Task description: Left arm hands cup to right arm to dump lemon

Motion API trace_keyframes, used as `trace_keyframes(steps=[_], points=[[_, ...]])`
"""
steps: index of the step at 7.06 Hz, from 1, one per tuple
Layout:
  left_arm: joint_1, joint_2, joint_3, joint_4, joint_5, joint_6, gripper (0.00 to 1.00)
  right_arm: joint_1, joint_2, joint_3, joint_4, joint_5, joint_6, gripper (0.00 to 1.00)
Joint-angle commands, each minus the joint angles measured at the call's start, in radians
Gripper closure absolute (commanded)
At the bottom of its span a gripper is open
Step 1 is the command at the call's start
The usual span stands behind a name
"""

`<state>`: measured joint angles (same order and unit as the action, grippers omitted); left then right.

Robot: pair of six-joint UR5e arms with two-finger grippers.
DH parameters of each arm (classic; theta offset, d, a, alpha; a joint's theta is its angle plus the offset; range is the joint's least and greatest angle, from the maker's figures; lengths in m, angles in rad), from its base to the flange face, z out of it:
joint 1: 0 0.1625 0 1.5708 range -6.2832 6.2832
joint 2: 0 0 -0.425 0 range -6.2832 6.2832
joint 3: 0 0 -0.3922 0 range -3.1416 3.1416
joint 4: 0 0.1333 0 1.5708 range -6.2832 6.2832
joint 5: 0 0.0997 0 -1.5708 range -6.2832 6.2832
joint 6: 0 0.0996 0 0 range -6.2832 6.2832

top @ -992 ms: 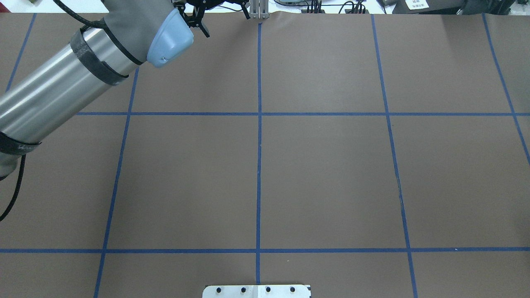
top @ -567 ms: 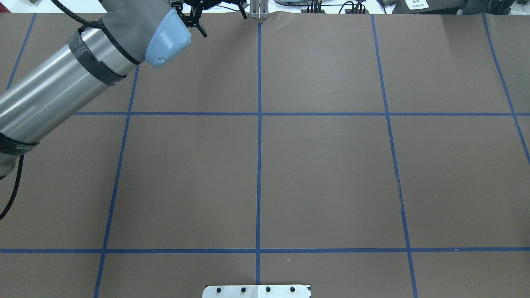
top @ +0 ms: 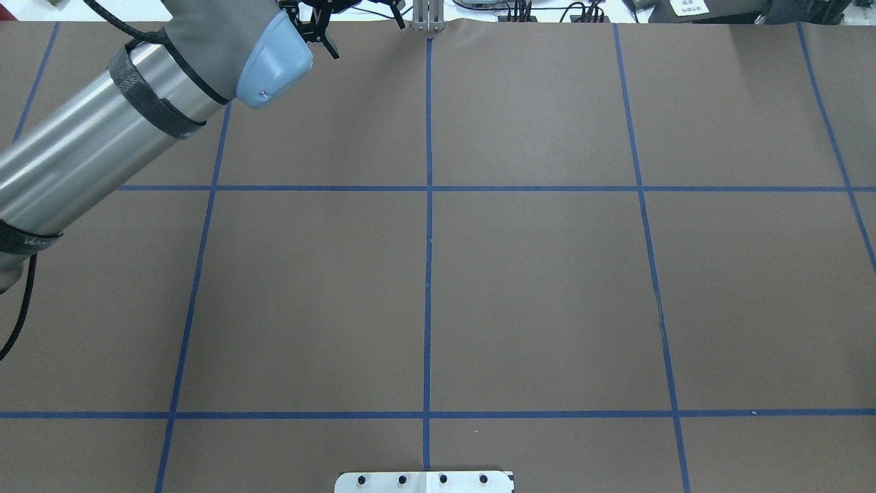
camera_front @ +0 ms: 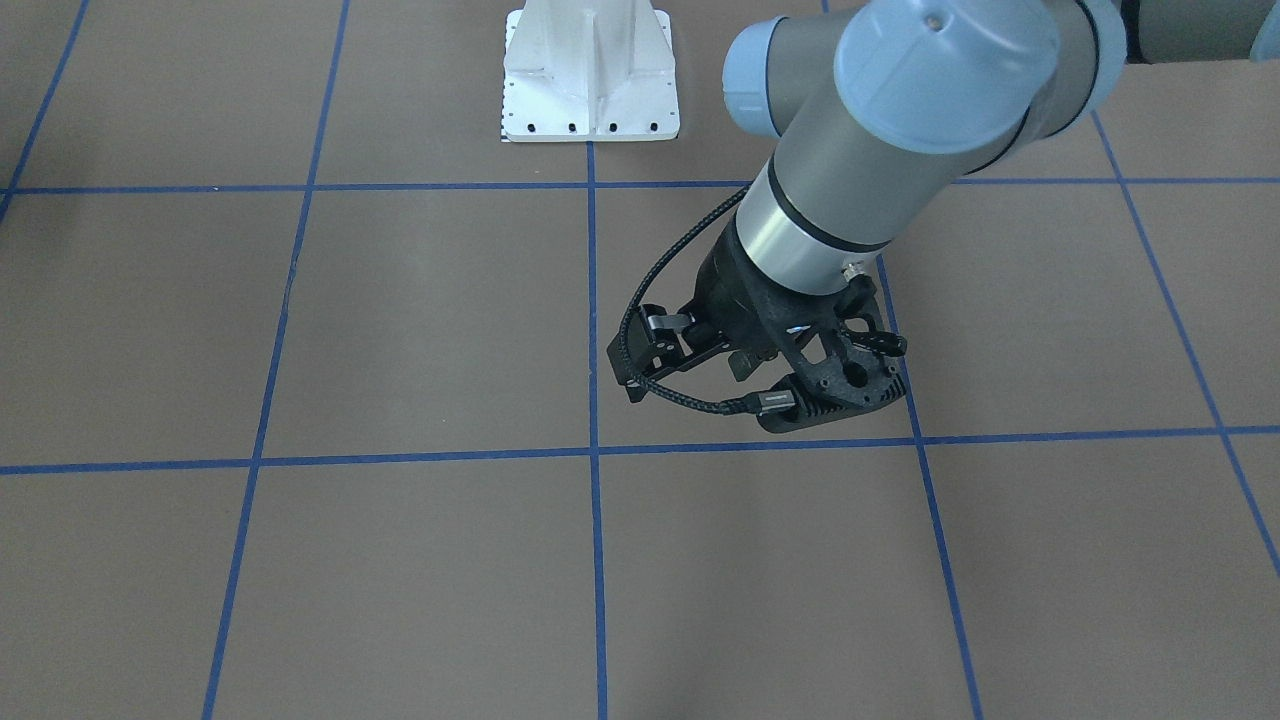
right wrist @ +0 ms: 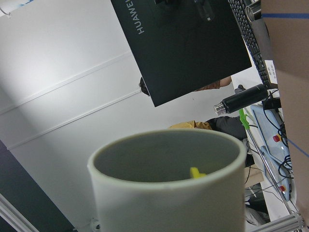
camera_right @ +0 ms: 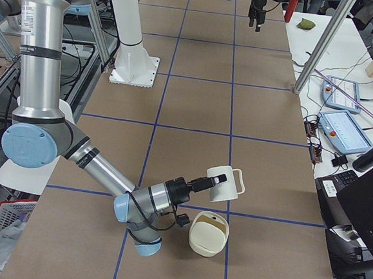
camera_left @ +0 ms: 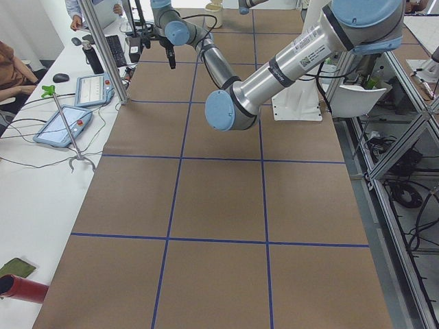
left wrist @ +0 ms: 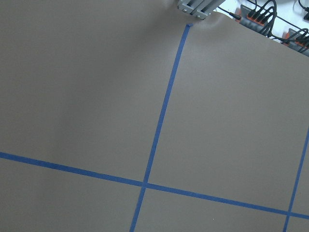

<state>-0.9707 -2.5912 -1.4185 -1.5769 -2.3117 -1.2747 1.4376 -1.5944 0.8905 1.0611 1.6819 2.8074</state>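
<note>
Both jaws of the left gripper (top: 365,31) stand wide apart, empty, seen overhead. From the right side, the cup (camera_right: 229,189) tilts sideways at the tip of the right gripper (camera_right: 217,181); clamped or not, I cannot tell. Right wrist view: the lemon (right wrist: 197,172) sits inside the cup.

You can read one brand only: "HUAWEI", in pale letters on the back of the black screen (right wrist: 193,48) in the right wrist view. The white card (top: 686,7) at the worktop's far edge is too small to read.
</note>
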Motion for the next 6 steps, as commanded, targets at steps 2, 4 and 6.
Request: trace_keyframes(steps=[2,4,6], points=[[-0.002,-0.001,0.001,0.0,0.0,0.0,0.0,0.0,0.001,-0.01,0.025,-0.002,0.104,1.0],[-0.002,-0.001,0.003,0.0,0.0,0.0,0.0,0.0,-0.007,-0.012,0.039,-0.005,0.188,1.0],[-0.002,-0.001,0.001,0.0,0.0,0.0,0.0,0.0,-0.009,-0.013,0.054,-0.007,0.196,1.0]])
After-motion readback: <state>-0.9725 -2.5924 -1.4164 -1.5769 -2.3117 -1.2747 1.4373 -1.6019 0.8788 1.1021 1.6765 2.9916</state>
